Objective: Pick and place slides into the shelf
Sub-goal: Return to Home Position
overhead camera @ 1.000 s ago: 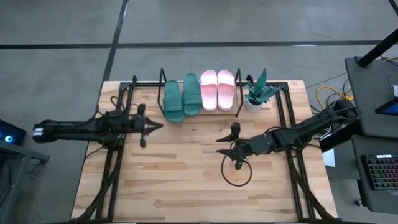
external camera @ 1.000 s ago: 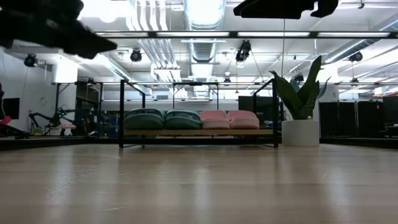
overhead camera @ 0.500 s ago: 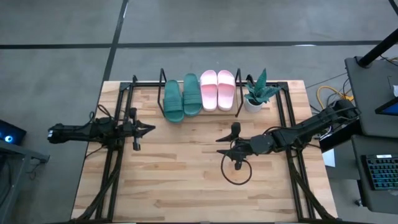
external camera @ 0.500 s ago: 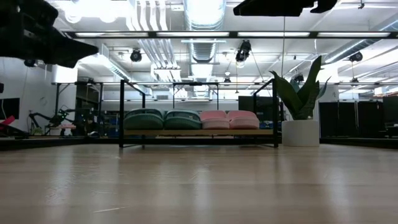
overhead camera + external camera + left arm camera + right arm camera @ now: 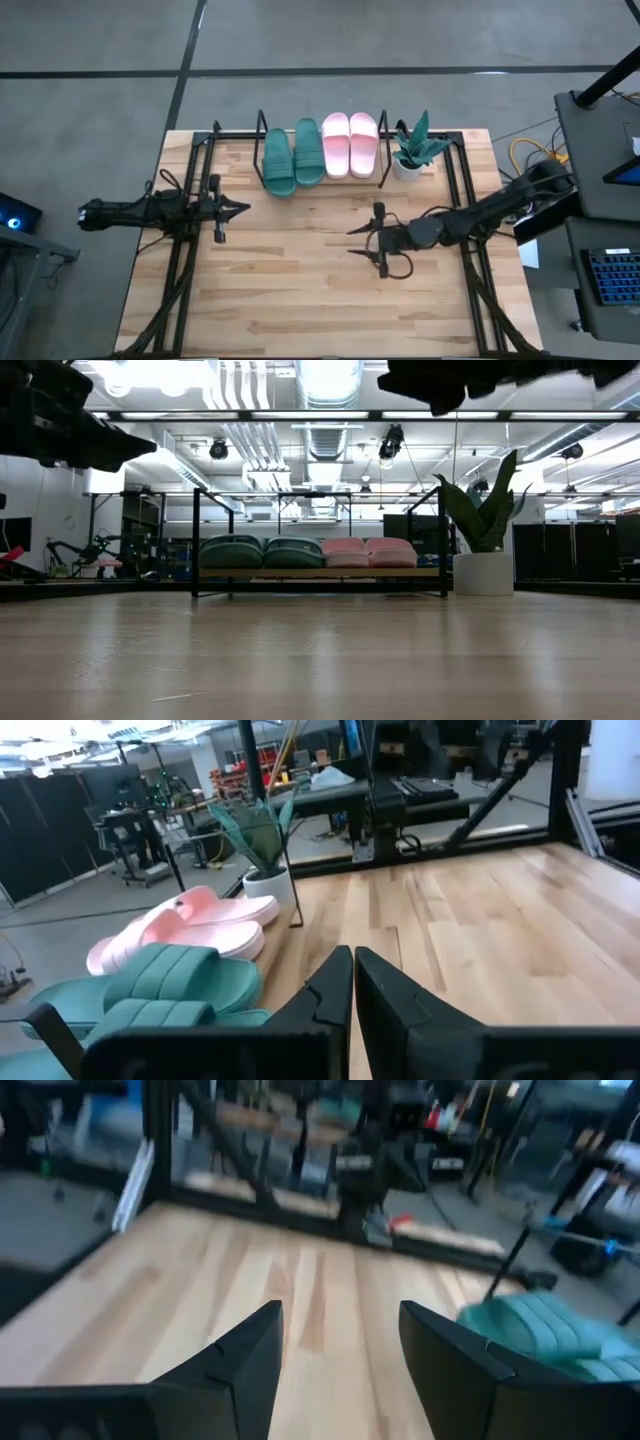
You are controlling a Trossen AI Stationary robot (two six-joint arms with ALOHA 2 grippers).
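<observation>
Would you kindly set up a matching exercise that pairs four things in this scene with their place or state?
Column A:
1. green slides
2. pink slides
3. left claw
4. right claw

Column B:
a. open, near the middle of the table
b. right half of the shelf
c. shut, over the table's left part
d. left half of the shelf

Pairs: 1-d, 2-b, 3-c, 4-a

R gripper [image 5: 340, 1318] agape over table [image 5: 200, 1270]
</observation>
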